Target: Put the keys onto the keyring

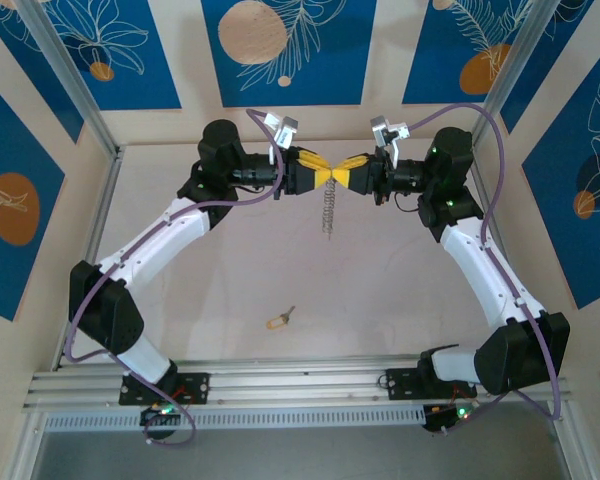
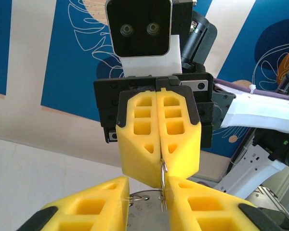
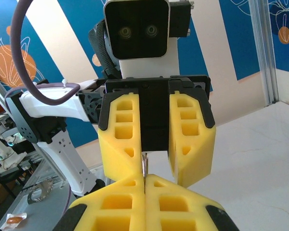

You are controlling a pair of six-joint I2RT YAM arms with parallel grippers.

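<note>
**Desk:** Why the mid-air meeting?

**Photographer:** The right pincer (image 2: 160, 166) clamps the dangling keyring (image 1: 327, 215) aloft, and the left pincer (image 3: 156, 164), fingers narrowly parted, flanks it, probably to steady the loop. The key (image 1: 280, 320) lies on the counter (image 1: 230, 270) below, well apart.

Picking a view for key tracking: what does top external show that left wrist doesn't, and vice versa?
Top external only: the key lying on the table, and the keyring's chain-like strip hanging below the grippers. Left wrist only: the keyring's thin metal edge pinched in the shut right gripper. Both: the right gripper tip to tip with the left gripper.
</note>
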